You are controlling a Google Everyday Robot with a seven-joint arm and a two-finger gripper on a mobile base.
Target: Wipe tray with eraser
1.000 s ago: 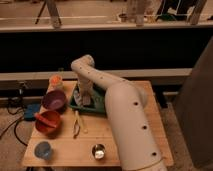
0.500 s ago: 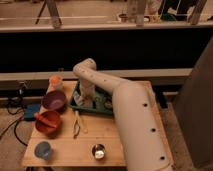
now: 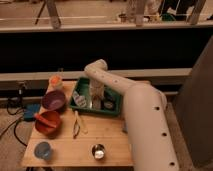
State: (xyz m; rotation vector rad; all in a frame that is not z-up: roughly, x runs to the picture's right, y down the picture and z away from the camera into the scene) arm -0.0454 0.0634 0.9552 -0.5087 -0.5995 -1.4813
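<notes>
The claw (image 3: pixel 96 102) is down inside the green tray (image 3: pixel 114 109), which sits at the back of the counter (image 3: pixel 107 134) next to the purple bowl (image 3: pixel 53 100). To wipe well, I think it should press down flat and slide slowly from side to side, staying inside the rim. The claw is shut, but I cannot tell if it holds the eraser.
</notes>
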